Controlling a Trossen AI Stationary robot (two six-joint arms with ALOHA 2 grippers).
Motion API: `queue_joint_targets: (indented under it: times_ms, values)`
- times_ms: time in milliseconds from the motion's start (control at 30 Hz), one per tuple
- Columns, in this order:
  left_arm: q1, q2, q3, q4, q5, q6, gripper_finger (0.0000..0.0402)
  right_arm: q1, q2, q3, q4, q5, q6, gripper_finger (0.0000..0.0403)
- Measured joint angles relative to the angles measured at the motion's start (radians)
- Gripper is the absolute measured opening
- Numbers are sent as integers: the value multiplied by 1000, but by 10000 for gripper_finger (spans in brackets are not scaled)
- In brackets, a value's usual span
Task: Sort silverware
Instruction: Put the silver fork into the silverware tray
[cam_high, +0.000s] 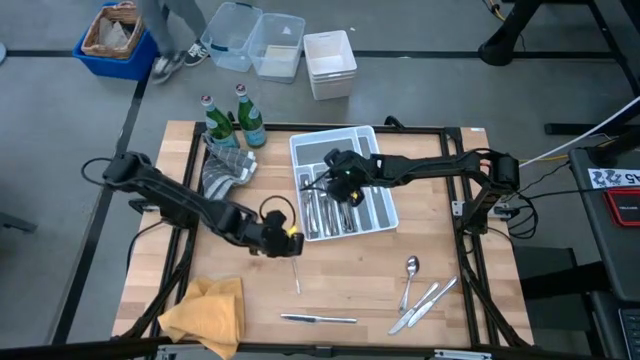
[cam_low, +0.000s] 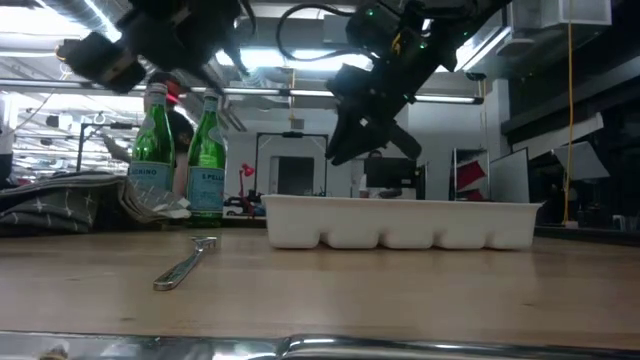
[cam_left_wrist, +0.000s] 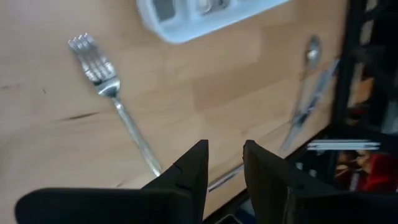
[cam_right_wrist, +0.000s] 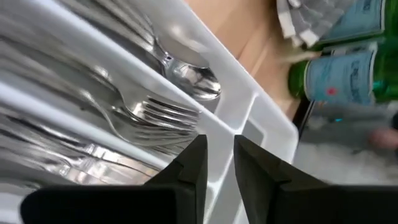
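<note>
Missing the fork (cam_left_wrist: 118, 112) is your main risk at the left gripper (cam_high: 281, 240). That gripper hovers above the wood table (cam_high: 360, 290), just off the tray's near left corner, with the fork lying flat just beside it toward the near edge. The left wrist view shows its two fingers (cam_left_wrist: 189, 174) a narrow gap apart, with nothing between them. A slim handle lying flat on wood gives little to bite on; if you descend off the handle line, expect the fingers to skid over it or push it aside.

Note the loose silverware nearer the front edge: a knife (cam_high: 318, 318) and, to the right, a spoon (cam_high: 410, 275) beside two more pieces (cam_high: 428, 302). Any sweep of the left arm across this zone could scatter them toward the edge.

Farther back, the right gripper (cam_high: 340, 180) sits over the white tray (cam_high: 335, 137), arm reaching in from the right. Its fingers (cam_right_wrist: 186, 168) also stand slightly apart and empty, directly above a divider wall. Sorted forks (cam_right_wrist: 155, 115) and a spoon bowl (cam_right_wrist: 196, 79) lie in the compartments below. Lowering here could strike the divider or disturb sorted pieces.

Beyond the tray, the green bottles (cam_high: 232, 122) and the grey cloth (cam_high: 225, 168) stand well clear of both grippers.
</note>
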Motion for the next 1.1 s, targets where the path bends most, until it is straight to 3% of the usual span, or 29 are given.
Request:
queue_joint_targets:
  times_ms: [200,367,633,1100]
  values:
    - [3,92,0,8,55,-61,88,0,-1,0,-11,13,241,81]
    - [6,150,0,7,127,-117,88,0,-6,0,-37,84,399,81]
    - [28,237,0,-1,164,-136,88,-1,-76,0,-161,99,470,81]
    - [87,284,-1,-68,170,-119,88,-1,-271,0,-202,101,475,81]
